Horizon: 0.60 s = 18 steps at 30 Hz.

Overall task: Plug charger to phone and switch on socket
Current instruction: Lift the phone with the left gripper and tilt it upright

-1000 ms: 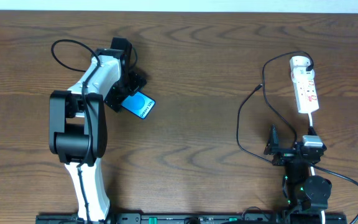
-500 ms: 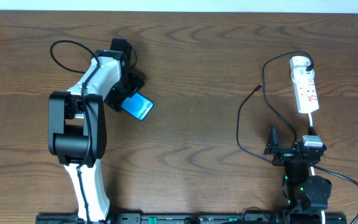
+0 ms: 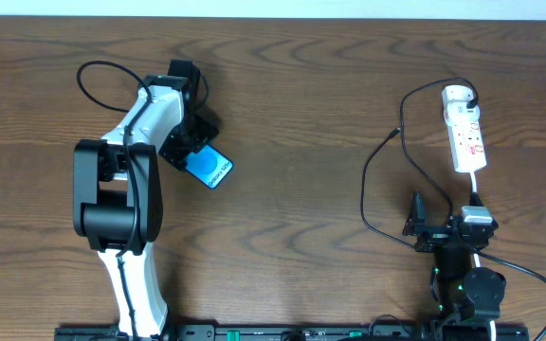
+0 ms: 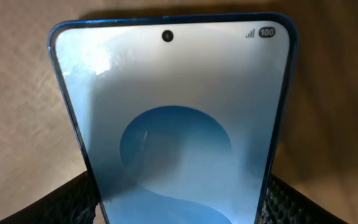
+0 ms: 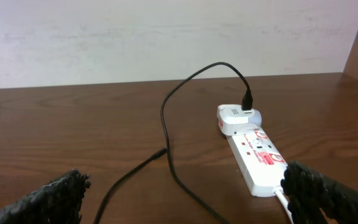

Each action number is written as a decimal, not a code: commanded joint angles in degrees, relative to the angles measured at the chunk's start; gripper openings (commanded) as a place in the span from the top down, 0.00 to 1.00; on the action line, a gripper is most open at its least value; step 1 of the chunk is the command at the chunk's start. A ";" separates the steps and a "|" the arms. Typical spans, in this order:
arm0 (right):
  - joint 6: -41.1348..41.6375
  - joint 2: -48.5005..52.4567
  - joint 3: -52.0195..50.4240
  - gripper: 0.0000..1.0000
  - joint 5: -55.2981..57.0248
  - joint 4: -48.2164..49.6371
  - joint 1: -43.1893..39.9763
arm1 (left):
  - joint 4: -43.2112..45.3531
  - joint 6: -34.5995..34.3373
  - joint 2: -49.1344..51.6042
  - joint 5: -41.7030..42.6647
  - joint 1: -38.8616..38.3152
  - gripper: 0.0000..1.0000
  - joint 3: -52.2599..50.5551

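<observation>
My left gripper (image 3: pixel 191 152) is shut on the phone (image 3: pixel 212 170) at the table's left, its fingers on the phone's two long edges. The phone's light-blue screen with a turquoise blob fills the left wrist view (image 4: pixel 173 118), with the left gripper (image 4: pixel 179 208) clamped at its lower end. The white socket (image 3: pixel 464 133) lies at the far right and also shows in the right wrist view (image 5: pixel 257 152). The charger cable (image 3: pixel 365 194) runs from the socket's round end in a loop, and its plug tip (image 5: pixel 162 151) lies loose on the table. My right gripper (image 5: pixel 185 199) is open and empty, short of the socket.
The socket's white cord (image 3: pixel 477 189) runs back toward the right arm's base (image 3: pixel 467 284). The left arm's black cable (image 3: pixel 98 71) loops at the far left. A pale wall (image 5: pixel 166 37) stands behind the table's far edge.
The left gripper has shifted the phone a little toward the front and left, and turned it slightly. The right arm, the charger and the socket have not moved.
</observation>
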 commanded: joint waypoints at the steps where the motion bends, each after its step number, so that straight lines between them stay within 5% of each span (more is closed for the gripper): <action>1: -0.83 -0.31 -0.11 0.01 0.07 -0.24 0.48 | -2.32 2.82 -3.28 0.17 0.26 0.26 0.70; 18: -0.83 -0.31 -0.11 0.01 0.07 -0.24 0.48 | -9.16 4.81 -14.51 9.20 0.24 0.26 0.70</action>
